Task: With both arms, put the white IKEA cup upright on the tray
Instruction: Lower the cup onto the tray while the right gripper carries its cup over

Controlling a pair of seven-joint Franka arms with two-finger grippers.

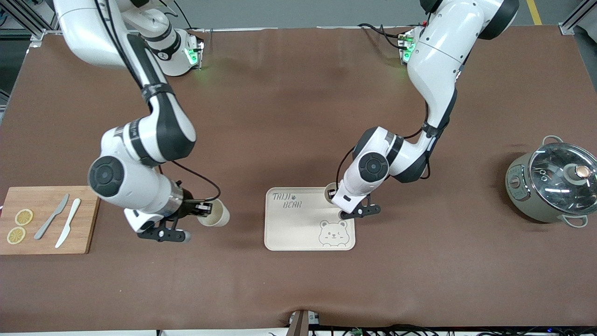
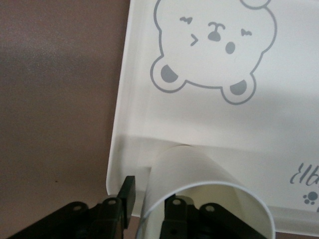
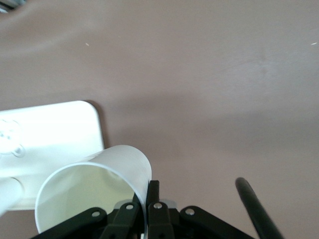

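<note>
We find each gripper at a cup's rim: left gripper [image 1: 334,196] open over the tray [image 1: 294,233], right gripper [image 1: 201,210] clamped over bare table [image 1: 289,116]

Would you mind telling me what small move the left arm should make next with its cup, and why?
Probably finish letting go, then lift the fingers clear. The left gripper's open jaws straddle the wall of the left cup, which looks upright with its base at or just over a corner of the tray. The right gripper holds the right cup tilted over bare table.
</note>
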